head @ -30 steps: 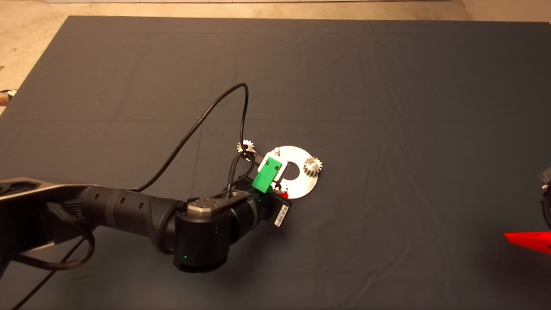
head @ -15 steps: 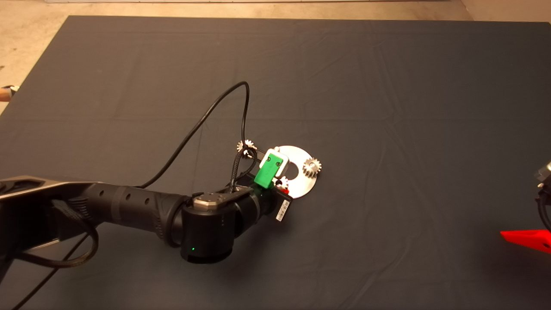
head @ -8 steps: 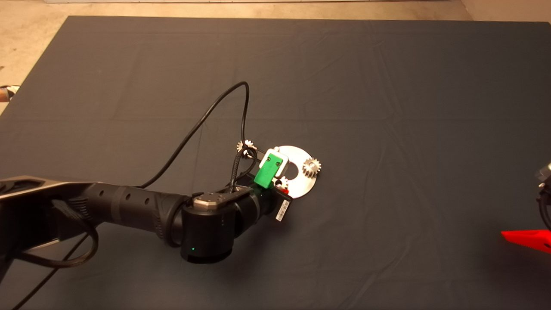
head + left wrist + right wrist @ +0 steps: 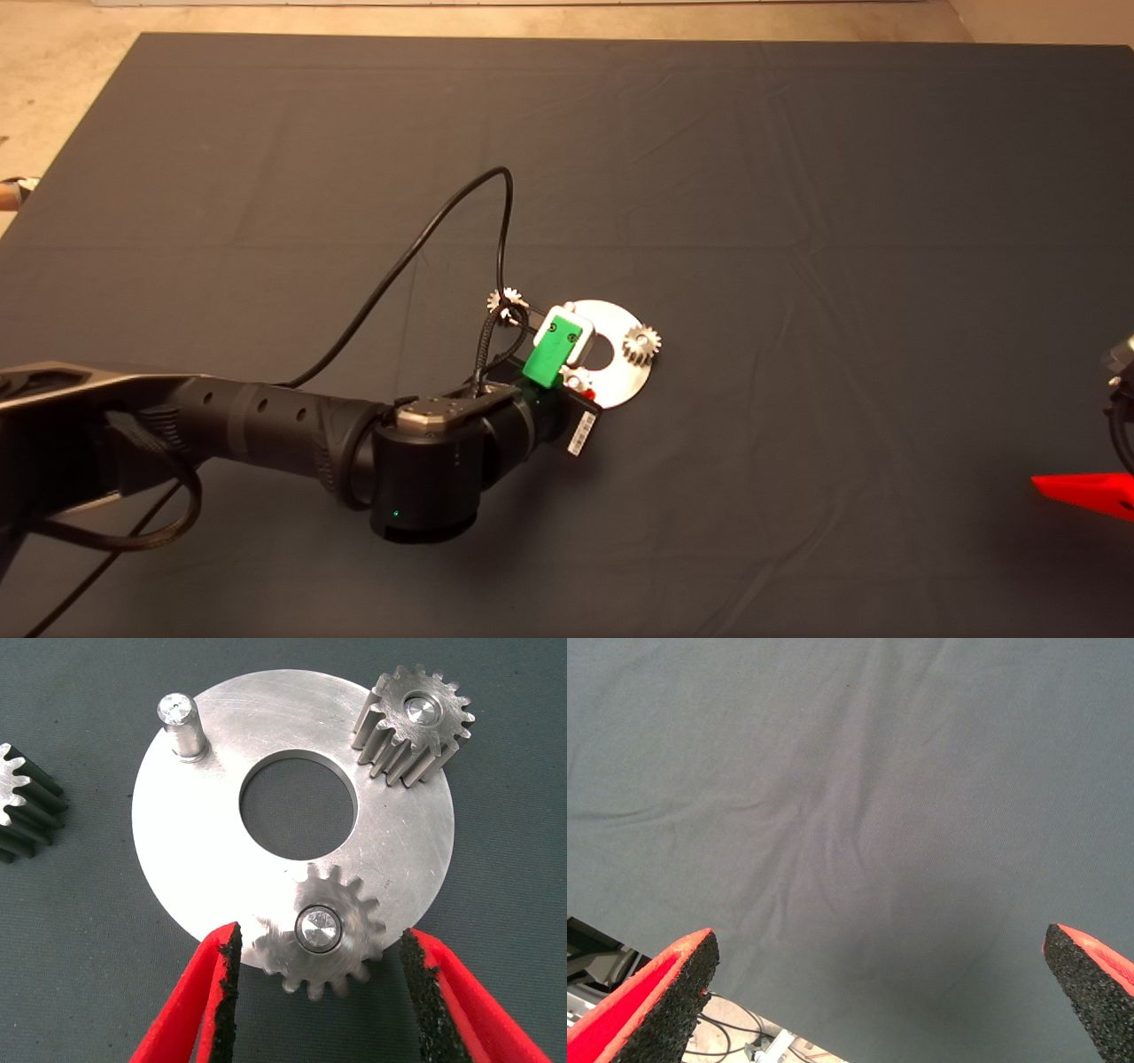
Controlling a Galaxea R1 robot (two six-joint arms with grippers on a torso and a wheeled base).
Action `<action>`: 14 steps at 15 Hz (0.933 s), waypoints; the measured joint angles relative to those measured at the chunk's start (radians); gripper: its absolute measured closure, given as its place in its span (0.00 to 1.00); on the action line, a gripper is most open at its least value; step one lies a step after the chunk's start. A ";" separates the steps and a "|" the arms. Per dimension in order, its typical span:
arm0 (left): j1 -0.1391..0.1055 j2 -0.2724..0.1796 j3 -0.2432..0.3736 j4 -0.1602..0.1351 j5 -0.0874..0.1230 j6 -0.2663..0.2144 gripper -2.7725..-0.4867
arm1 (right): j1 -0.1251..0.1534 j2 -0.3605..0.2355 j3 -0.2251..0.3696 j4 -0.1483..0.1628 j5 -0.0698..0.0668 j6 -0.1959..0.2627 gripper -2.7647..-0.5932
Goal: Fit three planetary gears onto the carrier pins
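The shiny round disc (image 4: 190, 859) (image 4: 631, 377) lies mid-mat. Two planetary gears sit on carrier pins: one on the far rim (image 4: 415, 722) (image 4: 642, 342), one on the near rim (image 4: 319, 937). That near gear lies between the pads of my left gripper (image 4: 323, 992) (image 4: 578, 383), which is open, with a gap on each side. The third pin (image 4: 182, 722) stands bare. A loose gear (image 4: 22, 806) (image 4: 507, 301) rests on the mat beside the disc. My right gripper (image 4: 1085, 494) (image 4: 881, 992) waits open at the lower right edge, over bare mat.
The left arm's black cable (image 4: 425, 239) loops over the mat behind the disc and passes by the loose gear. The dark mat (image 4: 797, 221) is wrinkled to the right of the disc. Beige floor (image 4: 53, 71) shows past the mat's far left corner.
Two seconds ago the left arm's wrist sat slightly further left; it has shifted a little towards the disc. Over the last second only the near gear and the left gripper's fingers have shifted slightly.
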 joint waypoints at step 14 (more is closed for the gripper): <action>-0.130 -0.021 0.004 -0.063 0.003 0.002 0.58 | 0.000 0.006 0.000 0.000 -0.004 0.000 0.01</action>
